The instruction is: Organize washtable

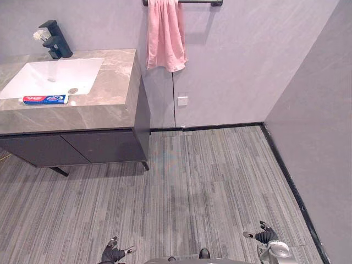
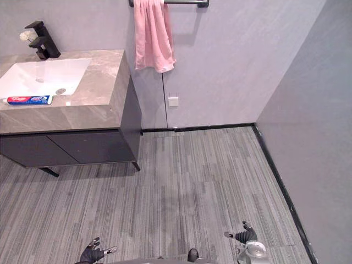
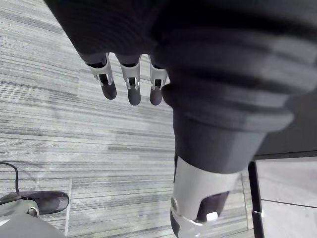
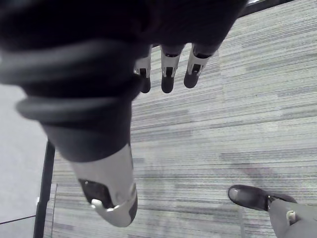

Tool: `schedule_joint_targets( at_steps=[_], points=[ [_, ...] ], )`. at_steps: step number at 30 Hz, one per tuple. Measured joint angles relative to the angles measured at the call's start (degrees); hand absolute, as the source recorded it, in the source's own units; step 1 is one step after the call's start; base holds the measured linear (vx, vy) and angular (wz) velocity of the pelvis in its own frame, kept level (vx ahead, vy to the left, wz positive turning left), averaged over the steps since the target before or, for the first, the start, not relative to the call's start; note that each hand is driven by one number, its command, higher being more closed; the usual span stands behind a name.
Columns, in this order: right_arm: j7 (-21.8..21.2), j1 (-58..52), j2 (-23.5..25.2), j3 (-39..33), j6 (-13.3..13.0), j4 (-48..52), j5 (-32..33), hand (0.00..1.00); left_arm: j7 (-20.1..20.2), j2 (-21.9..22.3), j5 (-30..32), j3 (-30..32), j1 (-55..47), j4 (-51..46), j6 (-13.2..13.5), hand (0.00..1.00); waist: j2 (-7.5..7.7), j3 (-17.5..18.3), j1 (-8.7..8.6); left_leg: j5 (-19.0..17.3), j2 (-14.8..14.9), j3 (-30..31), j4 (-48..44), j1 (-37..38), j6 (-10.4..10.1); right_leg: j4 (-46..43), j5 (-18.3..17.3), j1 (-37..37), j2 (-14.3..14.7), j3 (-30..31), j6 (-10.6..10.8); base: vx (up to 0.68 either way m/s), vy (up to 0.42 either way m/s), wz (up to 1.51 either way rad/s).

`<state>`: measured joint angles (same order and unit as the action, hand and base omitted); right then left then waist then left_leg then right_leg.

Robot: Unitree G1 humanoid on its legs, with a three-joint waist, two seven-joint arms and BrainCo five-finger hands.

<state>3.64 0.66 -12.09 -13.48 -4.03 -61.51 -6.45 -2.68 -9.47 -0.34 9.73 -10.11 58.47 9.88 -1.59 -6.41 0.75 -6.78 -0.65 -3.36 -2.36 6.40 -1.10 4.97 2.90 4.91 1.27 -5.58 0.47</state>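
Note:
A red, white and blue toothpaste tube (image 1: 45,99) lies flat on the grey marble washtable (image 1: 116,82), across the front rim of the white sink (image 1: 55,76). A black faucet (image 1: 55,39) stands behind the sink. Both hands hang low over the carpet, far from the washtable. My left hand (image 1: 113,253) sits at the bottom left, and its fingers (image 3: 132,84) are straight with nothing in them. My right hand (image 1: 265,236) is at the bottom right, its fingers (image 4: 168,74) also straight and empty.
A pink towel (image 1: 165,36) hangs from a black bar on the back wall, right of the washtable. Something small and white (image 1: 39,35) sits behind the faucet. Dark cabinet doors (image 1: 99,146) run under the counter. Grey striped carpet stretches to the right wall.

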Motion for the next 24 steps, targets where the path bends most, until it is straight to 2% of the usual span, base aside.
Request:
schedule_joint_targets(
  at_steps=[24],
  points=[
    [0.08, -0.14, 0.25, -2.56, 0.07, 0.13, 4.48, 0.00, -0.18, 0.07, -1.23, -0.18, 0.24, 0.05, 0.00, 0.00, 0.33, -0.73, -0.11, -0.02, 0.66, -1.61, 0.50, -1.06, 0.05, 0.71, 0.71, -1.28, 0.77, 1.32, -0.25, -0.01, -0.004, -0.03]
  ],
)
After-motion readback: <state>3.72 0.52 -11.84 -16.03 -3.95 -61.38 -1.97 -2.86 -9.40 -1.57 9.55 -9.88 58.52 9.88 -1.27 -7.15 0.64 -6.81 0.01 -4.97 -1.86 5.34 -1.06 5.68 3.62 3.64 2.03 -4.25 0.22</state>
